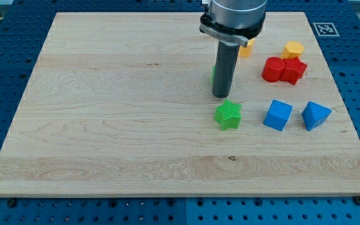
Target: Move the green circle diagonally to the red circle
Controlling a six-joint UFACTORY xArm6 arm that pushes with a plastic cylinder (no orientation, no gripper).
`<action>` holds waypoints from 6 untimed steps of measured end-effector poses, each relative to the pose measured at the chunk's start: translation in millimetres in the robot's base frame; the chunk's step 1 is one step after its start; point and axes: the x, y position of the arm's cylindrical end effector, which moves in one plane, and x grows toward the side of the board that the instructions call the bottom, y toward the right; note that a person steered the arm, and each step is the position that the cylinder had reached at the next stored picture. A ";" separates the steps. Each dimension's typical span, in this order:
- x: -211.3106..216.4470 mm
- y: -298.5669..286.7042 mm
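My tip (221,96) sits mid-frame, hiding most of the green circle (213,76); the red circle (272,69) lies to the right. My rod carries no fingers.

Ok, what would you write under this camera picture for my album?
My tip stands just above the green star, hiding most of the green circle, left of the red circle.

My tip (221,95) rests just above the green star (228,115), hiding the green circle (214,75).
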 end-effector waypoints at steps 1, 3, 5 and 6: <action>-16.8 7.1; -45.4 14.1; -48.8 -48.2; -84.2 -61.6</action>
